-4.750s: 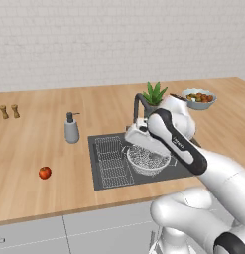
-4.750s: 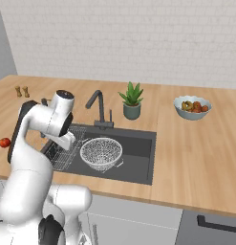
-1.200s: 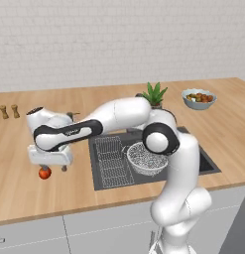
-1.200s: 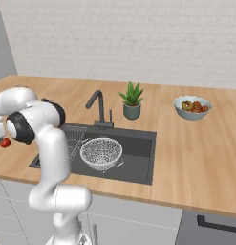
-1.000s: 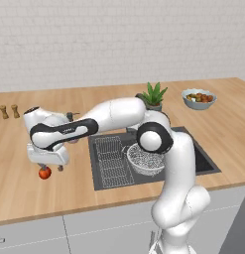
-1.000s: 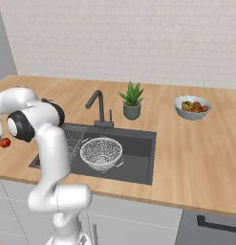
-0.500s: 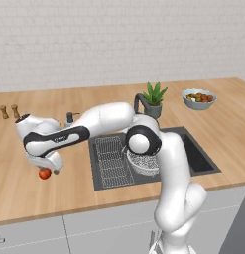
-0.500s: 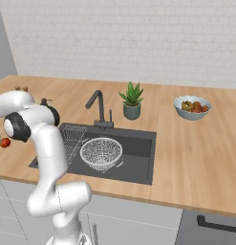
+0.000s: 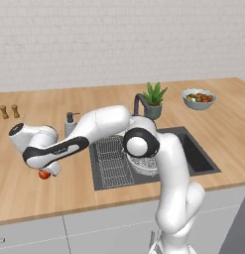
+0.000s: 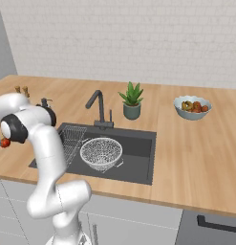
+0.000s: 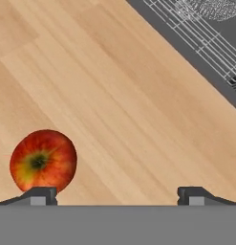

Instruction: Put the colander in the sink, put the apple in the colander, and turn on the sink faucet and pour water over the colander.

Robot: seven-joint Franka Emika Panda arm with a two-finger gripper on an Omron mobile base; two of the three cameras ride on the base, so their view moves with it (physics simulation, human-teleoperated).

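While your gripper (image 11: 117, 194) hangs low over the wooden counter (image 11: 105, 95) with its fingers spread wide and holding nothing, the apple (image 11: 43, 161) lies on the wood at about eight o'clock in the hand view, just above the left fingertip (image 11: 39, 195). From the left base view you see the apple (image 9: 43, 174) at nine o'clock of the sink (image 9: 196, 156). The colander (image 10: 101, 153) sits in the basin, right of the wire rack (image 10: 71, 139).

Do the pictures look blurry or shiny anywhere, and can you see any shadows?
Hand view: the apple is sharp, with no visible shadow on the counter. Left base view: even light, no glare, slightly soft edges. Right base view: the colander mesh looks fuzzy; the sink stays flat dark grey, no shine.
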